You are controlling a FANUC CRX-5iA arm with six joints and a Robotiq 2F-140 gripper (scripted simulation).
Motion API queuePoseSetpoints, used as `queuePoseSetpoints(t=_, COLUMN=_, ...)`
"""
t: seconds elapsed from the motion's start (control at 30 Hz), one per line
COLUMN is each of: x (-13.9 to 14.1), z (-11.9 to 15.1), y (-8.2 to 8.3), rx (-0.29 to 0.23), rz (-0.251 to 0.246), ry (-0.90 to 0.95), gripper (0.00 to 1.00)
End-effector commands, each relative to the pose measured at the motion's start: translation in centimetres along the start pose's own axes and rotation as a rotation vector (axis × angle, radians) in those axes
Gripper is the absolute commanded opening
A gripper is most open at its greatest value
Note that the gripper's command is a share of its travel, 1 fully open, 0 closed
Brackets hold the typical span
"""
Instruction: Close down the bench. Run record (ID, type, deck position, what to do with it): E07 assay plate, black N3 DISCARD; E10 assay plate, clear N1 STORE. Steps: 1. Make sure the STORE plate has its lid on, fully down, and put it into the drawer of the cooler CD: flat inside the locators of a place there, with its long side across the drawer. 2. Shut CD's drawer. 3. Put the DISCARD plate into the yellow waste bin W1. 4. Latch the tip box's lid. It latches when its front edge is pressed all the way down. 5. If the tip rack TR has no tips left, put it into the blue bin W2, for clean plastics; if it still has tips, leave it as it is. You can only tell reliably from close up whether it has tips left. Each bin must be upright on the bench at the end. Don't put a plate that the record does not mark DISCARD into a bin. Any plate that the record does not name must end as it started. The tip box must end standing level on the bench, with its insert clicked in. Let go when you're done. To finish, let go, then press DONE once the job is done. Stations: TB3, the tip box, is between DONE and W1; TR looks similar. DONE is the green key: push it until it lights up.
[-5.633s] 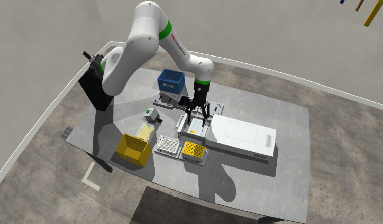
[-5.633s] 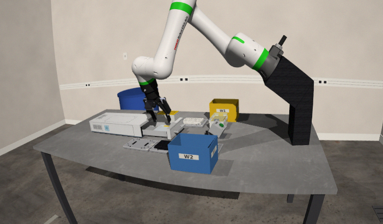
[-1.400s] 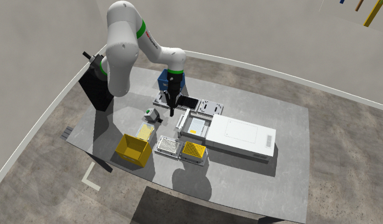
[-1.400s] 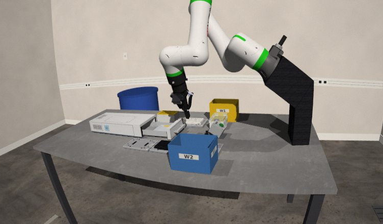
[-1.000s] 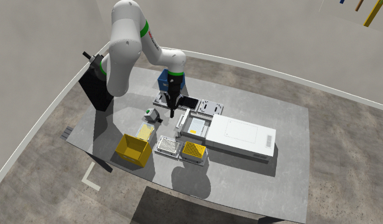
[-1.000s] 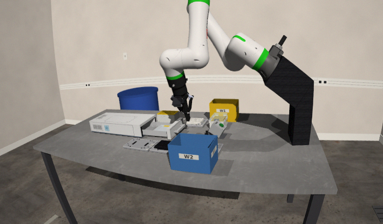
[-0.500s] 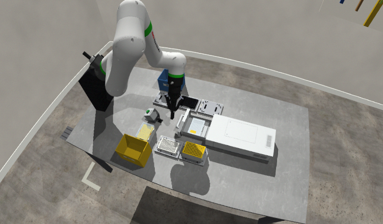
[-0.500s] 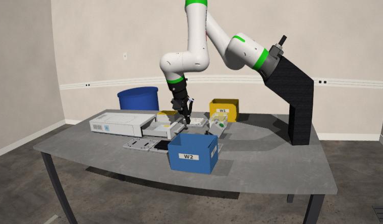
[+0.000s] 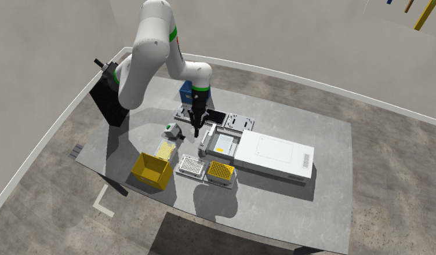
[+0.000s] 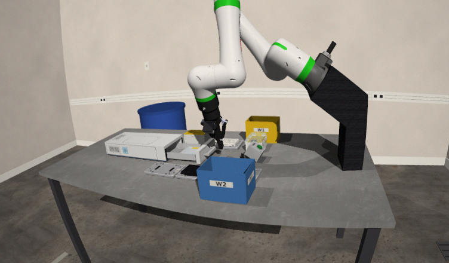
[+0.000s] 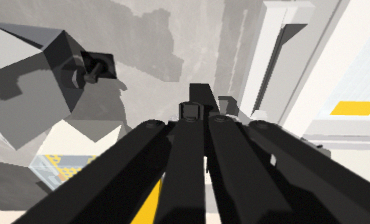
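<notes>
My gripper (image 9: 196, 133) (image 10: 218, 146) (image 11: 198, 99) is shut and empty. It hangs low over the bench, just outside the front panel of the open drawer (image 9: 208, 137) (image 10: 202, 154) (image 11: 266, 55) of the white cooler CD (image 9: 275, 155) (image 10: 139, 143). A clear lidded plate (image 9: 223, 142) (image 11: 358, 85) with a yellow label lies flat in the drawer. The black plate (image 9: 215, 116) (image 10: 189, 170) lies on its nest behind my gripper. The tip box (image 9: 165, 149) (image 10: 256, 138) (image 11: 61, 165) stands between the green DONE key (image 9: 167, 127) (image 10: 259, 147) and the yellow bin W1 (image 9: 151, 171) (image 10: 261, 129).
The blue bin W2 (image 9: 185, 91) (image 10: 224, 179) stands upright behind the arm. A white rack (image 9: 191, 165) and a yellow rack (image 9: 220, 170) stand in front of the drawer. An empty nest (image 9: 242, 121) (image 10: 162, 169) lies beside the black plate. A blue barrel (image 10: 162, 115) stands behind the table.
</notes>
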State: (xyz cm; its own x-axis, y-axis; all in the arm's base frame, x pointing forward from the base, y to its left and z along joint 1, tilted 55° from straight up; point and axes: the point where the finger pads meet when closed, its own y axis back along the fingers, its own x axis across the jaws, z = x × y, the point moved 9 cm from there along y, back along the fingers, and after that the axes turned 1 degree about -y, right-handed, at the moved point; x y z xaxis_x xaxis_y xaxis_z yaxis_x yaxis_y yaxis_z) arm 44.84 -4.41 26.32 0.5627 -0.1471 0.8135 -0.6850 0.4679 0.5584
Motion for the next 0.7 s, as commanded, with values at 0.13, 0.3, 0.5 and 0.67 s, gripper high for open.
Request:
queuePoseSetpoints(t=0.13, x=0.0, z=-0.3, y=-0.6, rx=0.0, rz=0.001, ry=0.0, gripper=0.1)
queuePoseSetpoints(t=0.3, x=0.0, z=-0.5, y=-1.2, rx=0.0, rz=0.001, ry=0.0, gripper=0.1)
queuePoseSetpoints(t=0.5, x=0.0, z=-0.9, y=-1.9, rx=0.0, rz=0.001, ry=0.0, gripper=0.1)
queuePoseSetpoints(t=0.67, x=0.0, z=-1.1, y=-2.4, rx=0.0, rz=0.001, ry=0.0, gripper=0.1)
